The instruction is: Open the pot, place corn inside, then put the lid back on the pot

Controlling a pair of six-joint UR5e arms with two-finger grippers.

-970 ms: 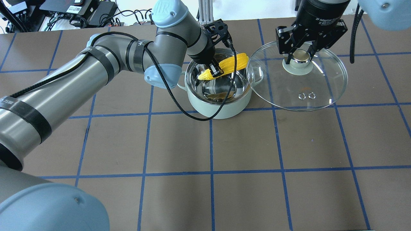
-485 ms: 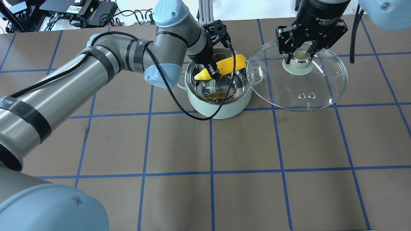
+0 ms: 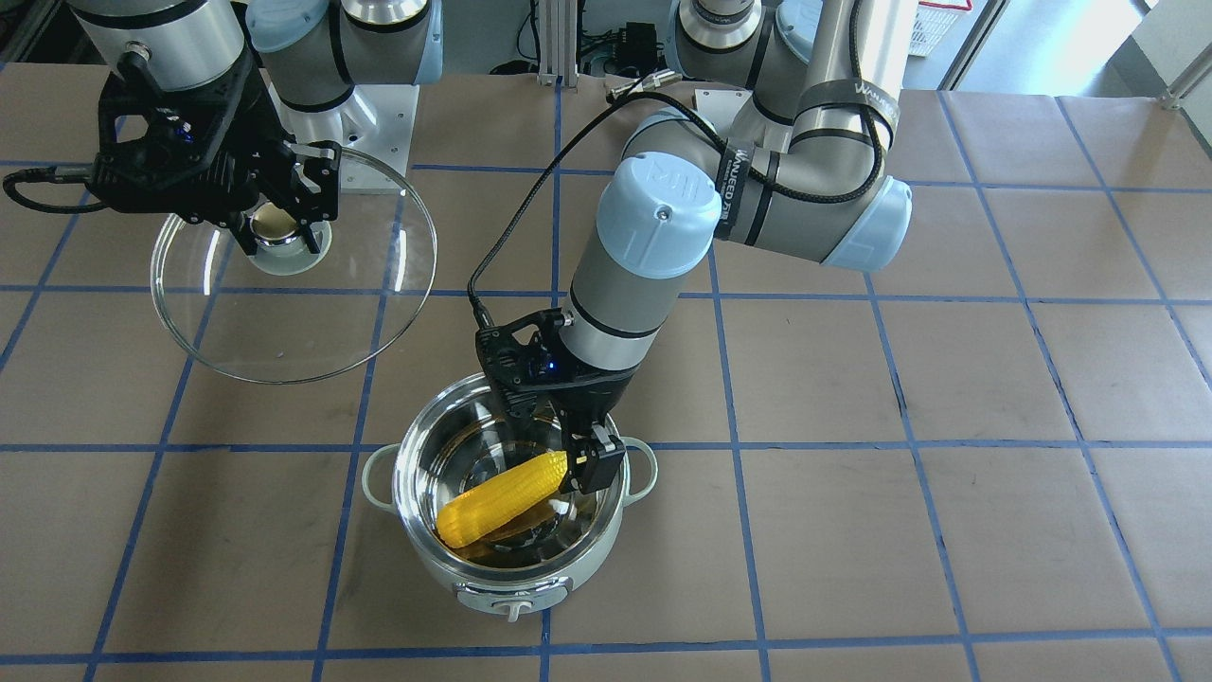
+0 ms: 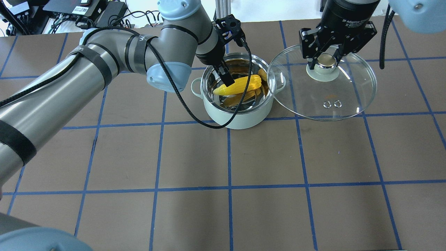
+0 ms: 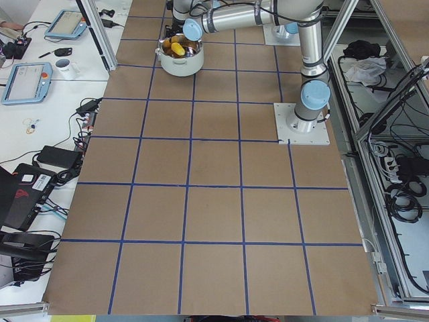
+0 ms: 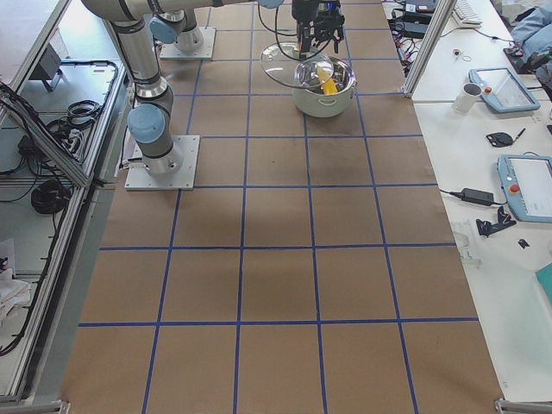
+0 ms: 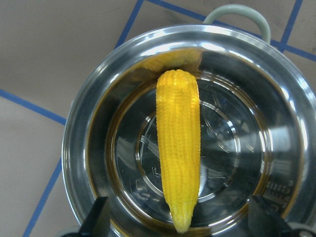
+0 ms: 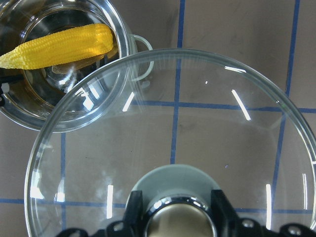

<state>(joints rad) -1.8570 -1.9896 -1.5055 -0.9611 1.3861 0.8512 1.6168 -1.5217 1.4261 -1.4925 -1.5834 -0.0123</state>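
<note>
The pale mint pot (image 4: pixel 237 116) stands open on the table. The yellow corn (image 4: pixel 240 85) lies inside its steel bowl, thick end against the wall; the left wrist view shows it lengthwise (image 7: pixel 178 148). My left gripper (image 4: pixel 226 75) hangs over the pot's rim at the corn's thin tip, jaws wide open and clear of the corn, one fingertip (image 7: pixel 96 219) on either side. My right gripper (image 4: pixel 325 62) is shut on the knob of the glass lid (image 4: pixel 324 101) and holds it level in the air beside the pot, its edge overlapping the pot's side handle.
The brown table (image 4: pixel 230 157) carries a grid of blue tape lines. A black cable (image 4: pixel 195 118) from the left wrist loops down in front of the pot. Electronics and cables lie beyond the table's far edge (image 4: pixel 87 14).
The left gripper opened, letting the corn go into the pot, and rose a little. The left arm drew back to the left. The right gripper and lid stayed still.
</note>
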